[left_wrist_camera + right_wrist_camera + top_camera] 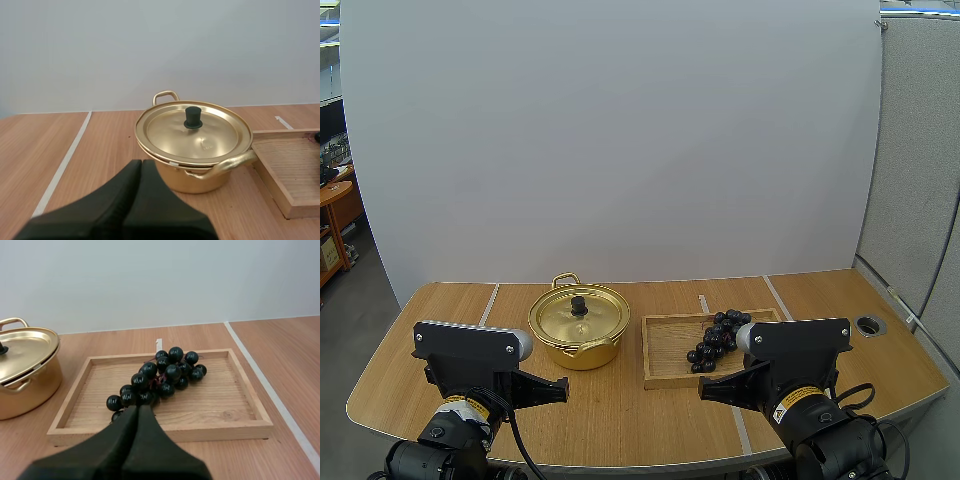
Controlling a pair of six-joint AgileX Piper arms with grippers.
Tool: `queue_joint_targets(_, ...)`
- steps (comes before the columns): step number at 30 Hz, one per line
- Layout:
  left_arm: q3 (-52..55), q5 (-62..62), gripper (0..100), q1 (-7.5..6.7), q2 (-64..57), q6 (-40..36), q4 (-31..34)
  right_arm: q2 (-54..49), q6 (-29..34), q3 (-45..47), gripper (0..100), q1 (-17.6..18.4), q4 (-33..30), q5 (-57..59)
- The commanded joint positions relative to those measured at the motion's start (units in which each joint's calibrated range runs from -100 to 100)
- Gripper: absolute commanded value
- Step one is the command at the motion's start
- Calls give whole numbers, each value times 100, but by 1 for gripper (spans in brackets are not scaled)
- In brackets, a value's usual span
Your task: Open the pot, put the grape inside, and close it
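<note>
Grapes point(160, 377), one dark bunch, lie inside the wooden tray point(250, 407), across its middle, from the near left toward the far right, with the stem end hidden among the berries. I see the tray flat on the table point(420, 330), on my right arm's side. Just beside it, toward my left arm, stands the golden pot point(578, 345), upright. Its lid point(200, 135) sits on it, and the black knob point(193, 117) stands in the lid's middle. One loop handle faces the backdrop and the other faces my arms.

My left gripper point(141, 162) has its two fingers pressed together into a single dark wedge, with nothing between them. It hangs in front of the pot, pointing at the near handle and apart from it. My right gripper point(138, 408) is closed the same way and likewise grips nothing. Its tip is near the tray's near rim and points at the near end of the bunch. From the high view there is a gap between that tip and the nearest berries.
</note>
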Motion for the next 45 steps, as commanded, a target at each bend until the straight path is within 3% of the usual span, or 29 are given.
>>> queue_joint_targets(1,-63,-368,0,0,-22,-51,43,-35,-33,21,0,-26,28,-528)
queue_joint_targets(3,-169,-368,0,0,-22,-51,43,-35,-33,6,0,-26,-20,-417)
queue_joint_targets(11,-1997,-316,0,0,-22,-51,43,-35,-314,-1721,0,-26,-115,1238)
queue_joint_targets(24,-3874,-192,0,0,-22,-8,79,-35,-334,-3979,0,-26,-115,2128)
queue_joint_targets(32,-4548,1906,0,0,64,463,89,59,-449,-4965,0,-26,-115,3962)
queue_joint_targets(39,-5238,3415,0,0,1331,522,78,1169,-468,-5282,0,-26,-115,4843)
queue_joint_targets(45,-5532,3856,0,0,2318,543,78,2315,-468,-5290,0,-26,-115,5026)
